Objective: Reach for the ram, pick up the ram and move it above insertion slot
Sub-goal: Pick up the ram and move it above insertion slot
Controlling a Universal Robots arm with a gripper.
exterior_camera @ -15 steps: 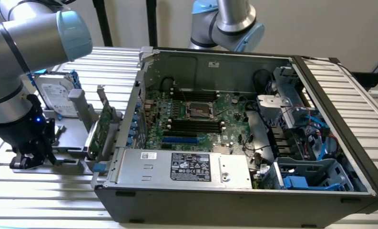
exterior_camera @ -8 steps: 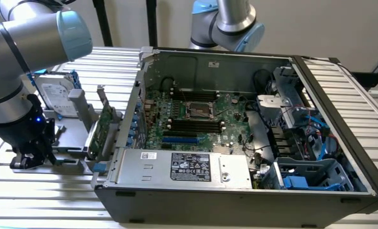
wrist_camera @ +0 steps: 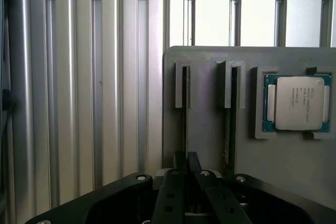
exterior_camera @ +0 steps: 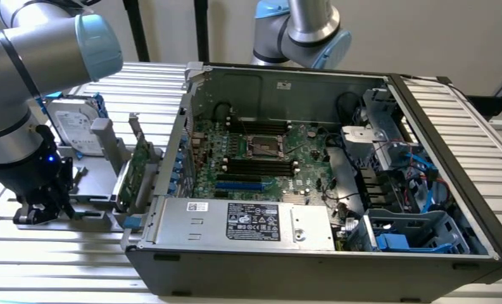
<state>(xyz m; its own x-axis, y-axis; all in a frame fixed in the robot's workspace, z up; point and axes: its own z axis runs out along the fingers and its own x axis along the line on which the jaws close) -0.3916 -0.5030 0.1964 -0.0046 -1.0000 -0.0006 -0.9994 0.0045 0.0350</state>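
Observation:
The ram [wrist_camera: 185,108] stands on edge in a slot of the grey holder [wrist_camera: 210,129], seen as a thin dark strip. My gripper [wrist_camera: 187,157] sits over its near end, its fingers drawn close together on either side of the stick. In the exterior view my gripper [exterior_camera: 41,212] is down at the grey holder [exterior_camera: 90,202], on the exterior view's left of the open computer case [exterior_camera: 318,253]. The black memory slots [exterior_camera: 255,168] lie on the motherboard inside the case, well apart from my gripper.
A second thin stick [wrist_camera: 229,124] stands in the neighbouring slot, beside a processor chip [wrist_camera: 296,103] in its recess. A hard drive [exterior_camera: 71,126] and a green expansion card [exterior_camera: 132,171] stand on the holder. Another arm [exterior_camera: 306,31] rises behind the case. Ribbed metal tabletop [wrist_camera: 79,103] surrounds the holder.

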